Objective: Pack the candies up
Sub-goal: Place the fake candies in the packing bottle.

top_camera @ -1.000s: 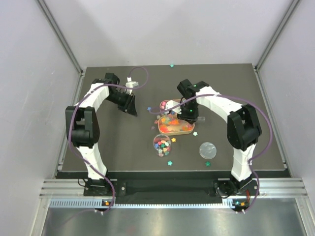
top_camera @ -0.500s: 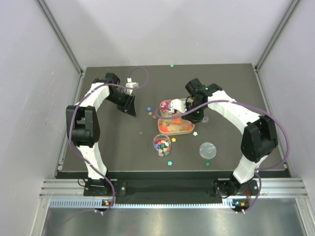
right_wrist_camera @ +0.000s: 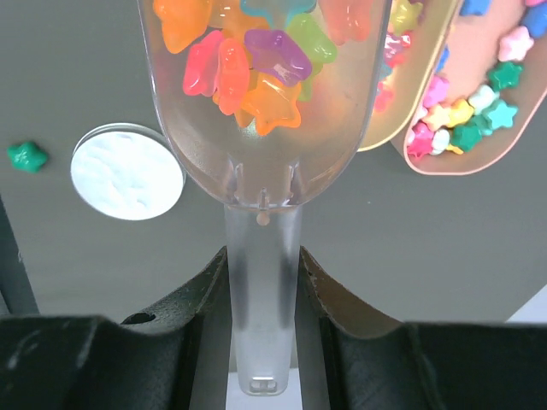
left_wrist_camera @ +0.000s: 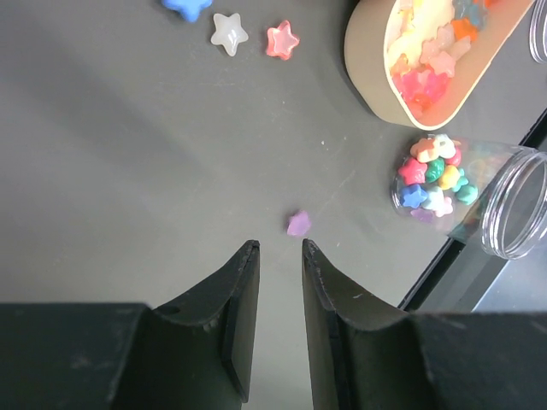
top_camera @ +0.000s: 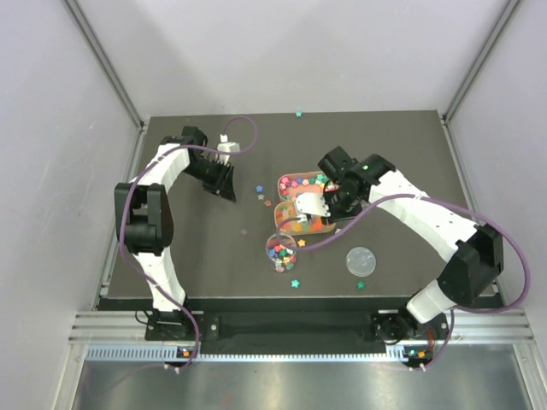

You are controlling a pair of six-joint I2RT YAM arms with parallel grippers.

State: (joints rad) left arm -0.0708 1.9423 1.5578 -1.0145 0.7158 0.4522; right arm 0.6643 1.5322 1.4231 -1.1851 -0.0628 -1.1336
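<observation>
Your right gripper (right_wrist_camera: 263,260) pinches the clear scoop (right_wrist_camera: 265,171) by its handle, star candies (right_wrist_camera: 256,73) loaded; your left gripper (left_wrist_camera: 280,256) is slightly spread, empty, purple candy (left_wrist_camera: 298,224) at its 12 o'clock.

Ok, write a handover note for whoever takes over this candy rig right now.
Left gripper: jaws slightly apart, empty, low over the table by a loose purple candy.
Right gripper: shut on the handle of the clear scoop, which is loaded with candies over the tan tray.
Done: jar partly filled.
Left: probably tip the scoop into the jar, clear the tan tray and pink tray, collect strays, fit the lid.
</observation>
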